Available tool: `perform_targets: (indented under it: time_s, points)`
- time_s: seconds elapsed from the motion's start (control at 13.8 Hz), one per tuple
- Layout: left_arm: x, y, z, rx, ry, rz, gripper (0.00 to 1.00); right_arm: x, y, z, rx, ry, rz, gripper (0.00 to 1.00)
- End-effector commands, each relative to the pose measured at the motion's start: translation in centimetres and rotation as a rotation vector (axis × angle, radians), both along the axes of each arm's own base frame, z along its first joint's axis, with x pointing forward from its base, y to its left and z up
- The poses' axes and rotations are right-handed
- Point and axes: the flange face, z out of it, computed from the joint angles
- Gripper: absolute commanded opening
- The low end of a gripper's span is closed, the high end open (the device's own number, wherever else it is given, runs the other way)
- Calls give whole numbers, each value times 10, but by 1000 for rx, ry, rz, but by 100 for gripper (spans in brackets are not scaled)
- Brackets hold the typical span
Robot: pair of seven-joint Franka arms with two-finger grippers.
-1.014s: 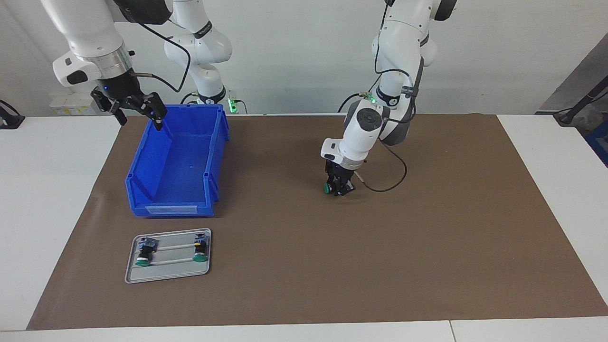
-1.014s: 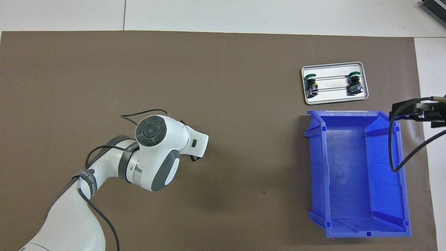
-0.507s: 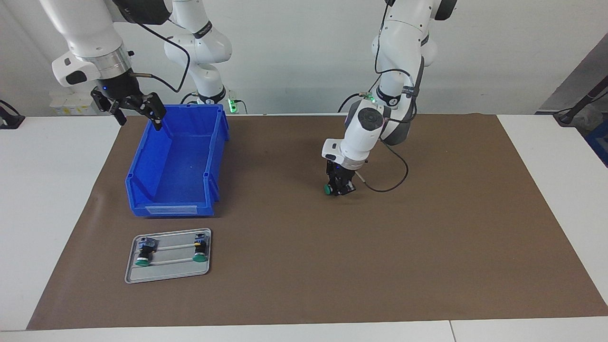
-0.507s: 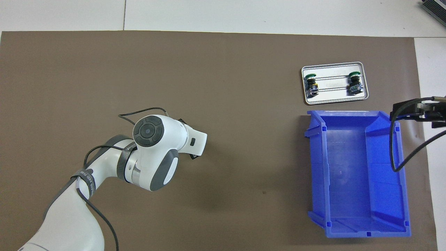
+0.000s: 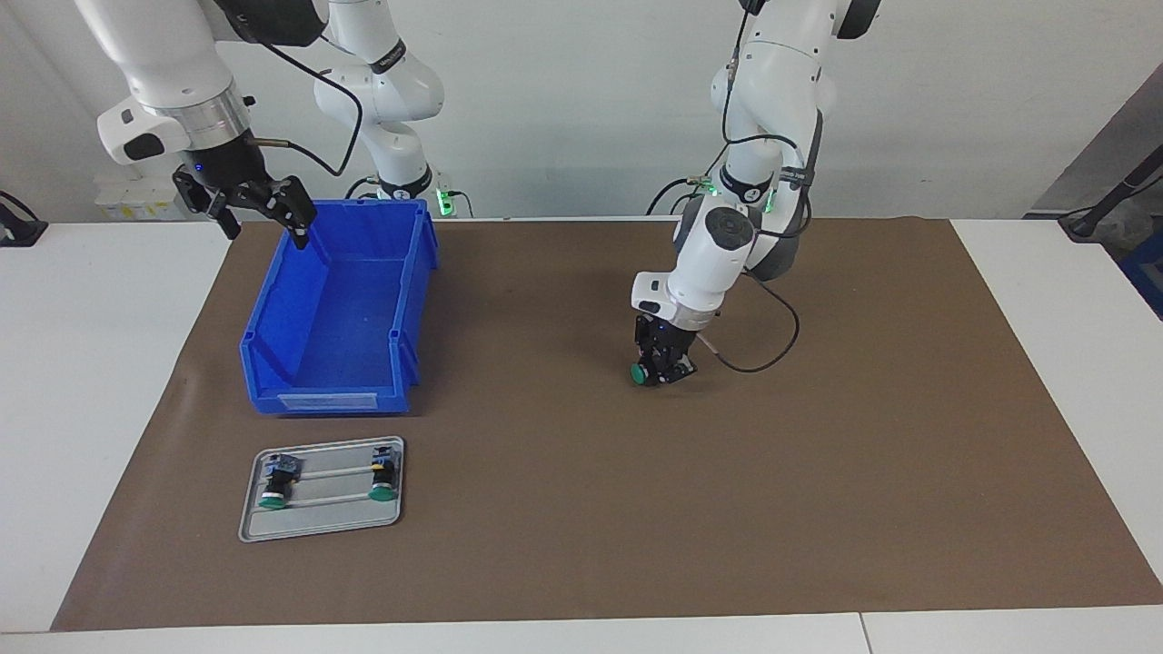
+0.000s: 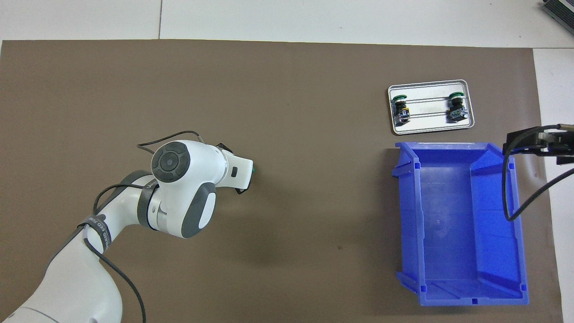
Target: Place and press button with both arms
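My left gripper [image 5: 662, 365] is shut on a button [image 5: 641, 373], whose round green cap sticks out sideways, low over the middle of the brown mat. I cannot tell whether the button touches the mat. In the overhead view the left wrist covers this gripper, and only a sliver of the button's green cap [image 6: 253, 171] shows. Two more buttons [image 5: 273, 488] [image 5: 383, 481] lie on a small grey tray [image 5: 323, 525]. My right gripper [image 5: 263, 212] hangs open and holds nothing, above the blue bin's rim at the right arm's end of the table.
The empty blue bin [image 5: 413, 300] stands on the mat at the right arm's end, with the tray [image 6: 430, 128] just farther from the robots. White table surface borders the brown mat [image 5: 818, 472] on both ends.
My left gripper has carried the button a little toward the left arm's end of the table and slightly away from the robots. The right arm has barely moved.
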Motion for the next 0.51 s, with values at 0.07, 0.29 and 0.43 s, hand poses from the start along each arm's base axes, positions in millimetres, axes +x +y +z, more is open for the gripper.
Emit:
perform_targets:
  time_s: [0.07, 0.29, 0.43]
  points:
    - [27, 39, 5, -149, 16, 18, 0, -6, 1, 1, 20, -13, 26, 100]
    - [45, 83, 16, -319, 81, 43, 1, -6, 1, 1, 20, -12, 28, 100]
    - [49, 102, 16, -385, 87, 46, 4, -6, 2, 1, 19, -12, 30, 100]
